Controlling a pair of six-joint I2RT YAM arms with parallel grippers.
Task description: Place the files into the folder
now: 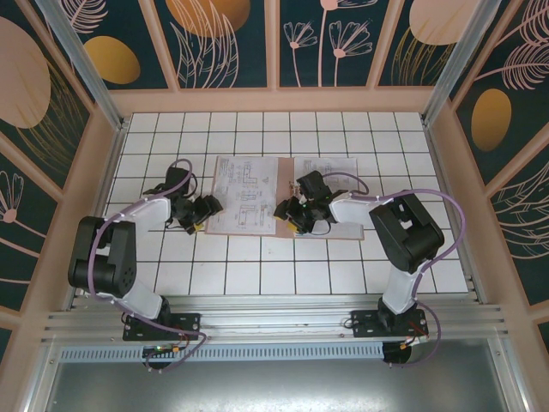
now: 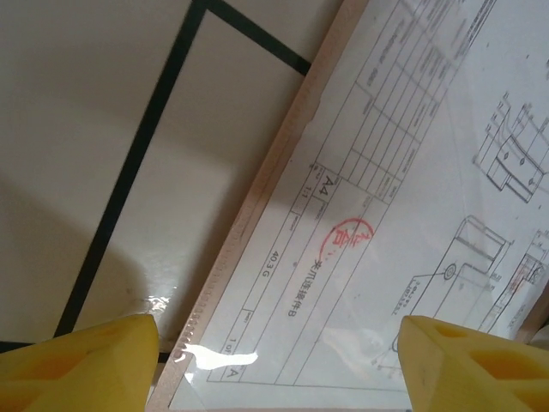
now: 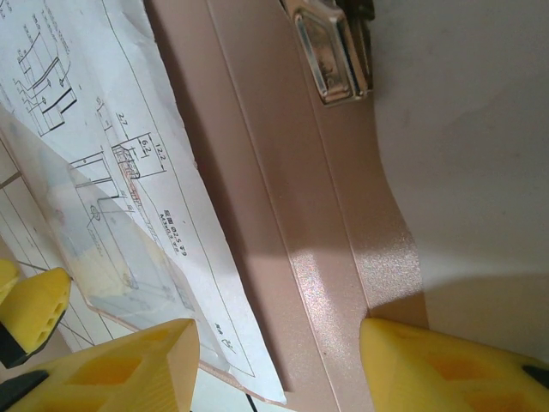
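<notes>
The brown folder [image 1: 284,176] lies open and flat in the middle of the tiled table. White printed files [image 1: 244,193] rest on its left half, and more printed sheets [image 1: 330,165] lie on its right half. My left gripper [image 1: 202,211] is at the folder's left edge. In the left wrist view it [image 2: 279,352] stands open above a drawing sheet [image 2: 360,223] under a glossy clear cover, beside the folder's edge [image 2: 257,197]. My right gripper [image 1: 292,212] is over the centre fold. Its yellow fingers [image 3: 129,365] stand open across the fold [image 3: 283,215], below the metal clip [image 3: 330,51].
A white tiled table [image 1: 257,275] with dark grid lines extends around the folder. Dark patterned walls [image 1: 274,100] in pale frames enclose it at the back and both sides. The arm bases sit on the metal rail [image 1: 274,322] at the near edge.
</notes>
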